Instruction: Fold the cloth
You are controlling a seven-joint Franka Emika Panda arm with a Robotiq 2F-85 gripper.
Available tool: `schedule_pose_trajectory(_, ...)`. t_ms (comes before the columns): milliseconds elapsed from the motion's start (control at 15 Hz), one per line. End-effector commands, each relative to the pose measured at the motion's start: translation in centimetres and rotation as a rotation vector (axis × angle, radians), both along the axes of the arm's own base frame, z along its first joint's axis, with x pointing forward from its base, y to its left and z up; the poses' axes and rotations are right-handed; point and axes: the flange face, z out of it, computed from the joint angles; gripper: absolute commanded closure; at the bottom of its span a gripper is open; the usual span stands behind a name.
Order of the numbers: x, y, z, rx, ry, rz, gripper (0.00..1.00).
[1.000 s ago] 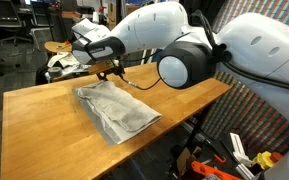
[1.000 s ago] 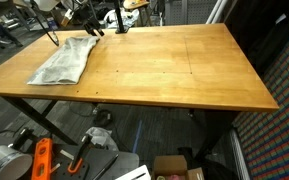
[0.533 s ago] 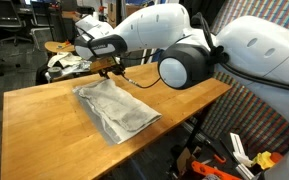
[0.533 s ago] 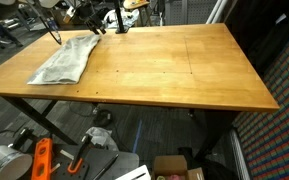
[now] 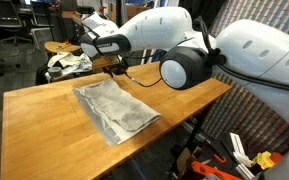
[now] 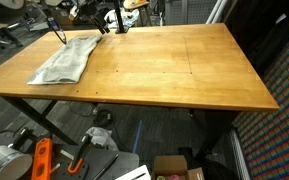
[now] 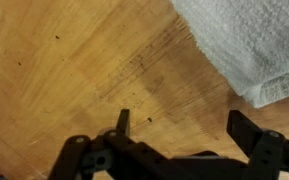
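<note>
Gripper (image 7: 181, 120), jaws apart; cloth (image 7: 249, 40) mostly off-frame

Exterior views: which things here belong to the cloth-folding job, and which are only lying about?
Belonging to the job:
cloth, folded on the table
gripper, open, over bare wood near a corner of the cloth

Only lying about:
fabric bundle, behind the table
orange tool, on the grey platform beside the table
cardboard box, on the floor
</note>
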Motion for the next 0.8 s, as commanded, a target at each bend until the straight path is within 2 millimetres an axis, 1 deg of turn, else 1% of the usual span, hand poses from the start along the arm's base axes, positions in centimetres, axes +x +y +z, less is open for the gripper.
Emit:
schedule_pose_trajectory(0,0.4,-1.1,1.1,0.034,-0.028,-0.051,0.0)
schedule_pose_trajectory(67,0.4,-0.8,1.7,0.076,-0.018,-0.024,0.0)
schedule_pose_trajectory(133,0.6,-0.2,2.5,0.098,-0.029,0.015,0.0)
schedule_pose_trajectory(267,1.1,1.5,4.9,0.138,-0.086,0.106,0.0)
schedule_pose_trajectory(333,1.1,2.4,6.3,0.156,-0.086,0.163,0.0)
schedule_pose_trajectory(400,0.9,3.4,7.2,0.174,-0.081,0.214,0.0)
schedule_pose_trajectory(533,0.4,5.6,8.6,0.211,-0.054,0.313,0.0)
schedule_pose_trajectory(667,-0.3,8.5,8.9,0.25,-0.028,0.412,0.0)
schedule_pose_trajectory(733,-0.7,10.2,8.7,0.263,-0.017,0.463,0.0)
